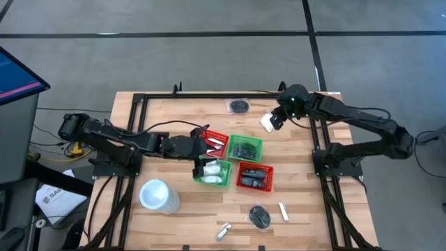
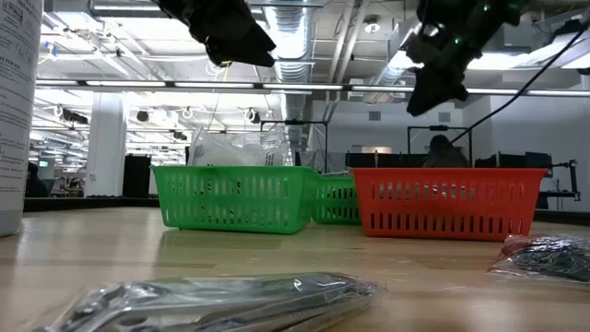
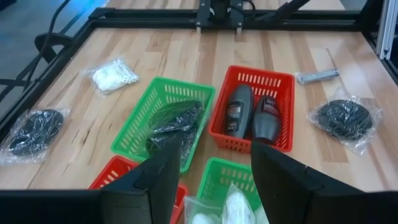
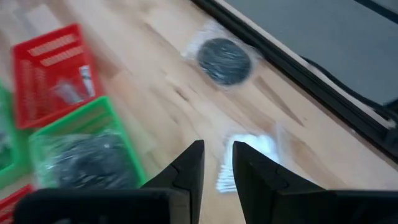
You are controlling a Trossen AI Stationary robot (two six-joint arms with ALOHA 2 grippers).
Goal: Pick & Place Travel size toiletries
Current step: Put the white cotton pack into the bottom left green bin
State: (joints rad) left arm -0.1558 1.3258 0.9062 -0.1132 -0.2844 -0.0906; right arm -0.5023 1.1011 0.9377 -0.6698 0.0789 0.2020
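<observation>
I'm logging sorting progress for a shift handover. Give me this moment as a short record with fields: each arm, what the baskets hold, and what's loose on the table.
left gripper: fingers open, above the green basket holding white packets
right gripper: over the white packet near the table's far edge; fingers narrowly apart, grip not clear
middle green basket: black bundles
near red basket: two dark bottles
far red basket: small silvery pieces
loose: black bundle, second black bundle, two silvery tubes
white cup: beside the baskets

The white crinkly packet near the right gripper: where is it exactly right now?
In the high view the white packet lies on the table's far right part, just below the right gripper, right of the black bundle by the far edge.
</observation>
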